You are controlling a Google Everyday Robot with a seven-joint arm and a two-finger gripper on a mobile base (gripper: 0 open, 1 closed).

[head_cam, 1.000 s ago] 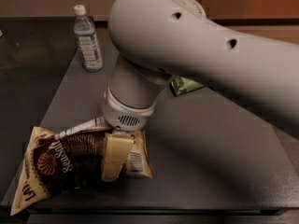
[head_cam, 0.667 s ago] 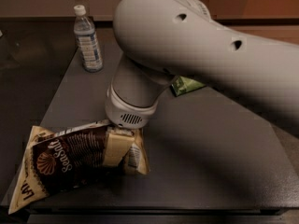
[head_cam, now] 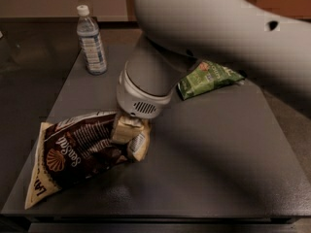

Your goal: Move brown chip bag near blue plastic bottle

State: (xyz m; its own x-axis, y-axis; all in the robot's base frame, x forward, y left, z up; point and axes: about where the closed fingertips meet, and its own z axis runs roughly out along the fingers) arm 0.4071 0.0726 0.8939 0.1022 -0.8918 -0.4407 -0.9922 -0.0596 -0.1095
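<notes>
- We see the gripper low over the table's front left, its jaws closed on the brown chip bag's right end.
- The blue plastic bottle stands upright at the far left, well apart from the bag.

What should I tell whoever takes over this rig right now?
The tool is shut on the right end of the dark brown crinkled chip bag, front left of the dark table.
The clear plastic water bottle with pale blue label stands upright back left, well apart from the bag.
A small green chip bag lies back right.
Done: grasp. Left: carry the bag beside the bottle, release.
</notes>
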